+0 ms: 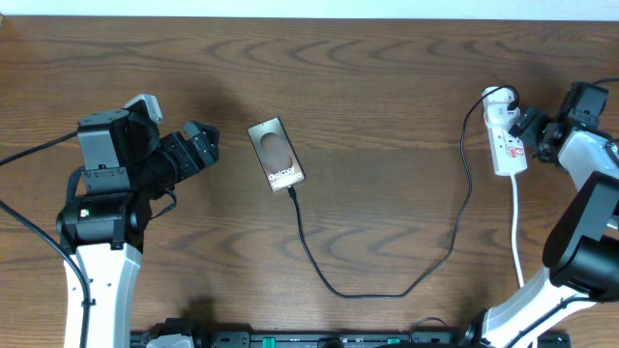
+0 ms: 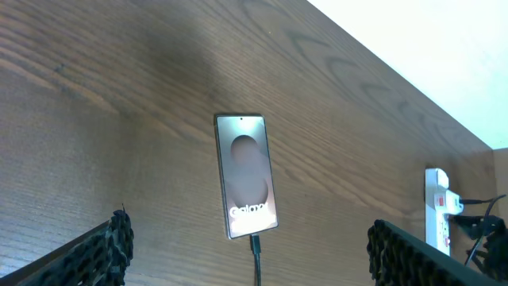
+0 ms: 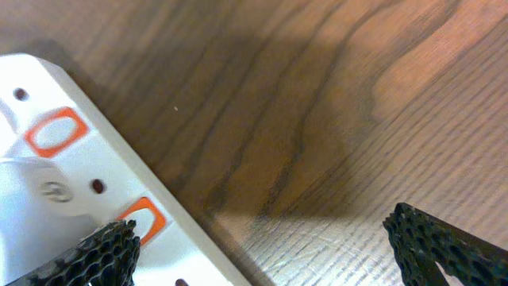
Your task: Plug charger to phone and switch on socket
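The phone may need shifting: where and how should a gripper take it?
Pinch the phone across its long edges, mid-length, from above, probably: it lies flat on the table, and the charger occupies its lower short end.

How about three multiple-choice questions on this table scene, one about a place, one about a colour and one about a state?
1. Where is the power strip?
A) in the middle
B) at the near edge
C) by the right gripper

2. What colour is the cable running to the phone?
A) white
B) black
C) red

3. How is the left gripper?
A) open and empty
B) shut on the cable
C) shut on the phone

Answers:
1 C, the overhead view shows the strip right beside that gripper.
2 B, it shows black where it meets the phone's lower edge.
3 A, its jaws stand wide apart and hold nothing.
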`<action>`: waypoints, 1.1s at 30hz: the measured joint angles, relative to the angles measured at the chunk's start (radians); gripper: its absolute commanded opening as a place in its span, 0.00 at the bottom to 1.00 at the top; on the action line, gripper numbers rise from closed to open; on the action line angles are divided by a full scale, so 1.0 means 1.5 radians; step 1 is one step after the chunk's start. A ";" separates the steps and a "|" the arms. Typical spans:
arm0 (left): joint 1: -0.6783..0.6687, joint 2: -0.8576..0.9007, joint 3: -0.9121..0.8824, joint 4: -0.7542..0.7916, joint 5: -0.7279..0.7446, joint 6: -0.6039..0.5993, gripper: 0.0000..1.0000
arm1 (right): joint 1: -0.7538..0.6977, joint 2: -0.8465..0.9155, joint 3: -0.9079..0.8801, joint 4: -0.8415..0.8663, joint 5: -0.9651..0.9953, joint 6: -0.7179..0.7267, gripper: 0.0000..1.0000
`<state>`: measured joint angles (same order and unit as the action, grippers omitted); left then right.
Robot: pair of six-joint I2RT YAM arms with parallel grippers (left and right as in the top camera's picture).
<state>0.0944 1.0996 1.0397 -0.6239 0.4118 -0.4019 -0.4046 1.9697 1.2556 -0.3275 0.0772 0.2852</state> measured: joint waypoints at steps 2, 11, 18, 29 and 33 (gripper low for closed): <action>0.000 0.000 0.000 0.000 0.000 0.000 0.93 | 0.000 0.010 0.000 0.003 -0.002 0.001 0.99; 0.000 0.000 0.000 0.000 0.000 0.000 0.93 | -0.003 0.012 0.000 0.017 -0.011 0.000 0.99; 0.000 0.000 0.000 0.000 0.000 0.001 0.93 | -0.003 0.012 0.000 0.018 -0.024 0.000 0.99; 0.000 0.000 0.000 0.000 0.000 0.004 0.93 | -0.006 0.012 0.000 0.017 -0.037 0.001 0.99; 0.000 0.000 0.000 0.000 0.000 0.004 0.93 | -0.007 0.017 0.002 0.018 -0.045 0.005 0.99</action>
<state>0.0944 1.0996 1.0397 -0.6239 0.4118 -0.3954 -0.4149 1.9953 1.2579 -0.3008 0.0105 0.2928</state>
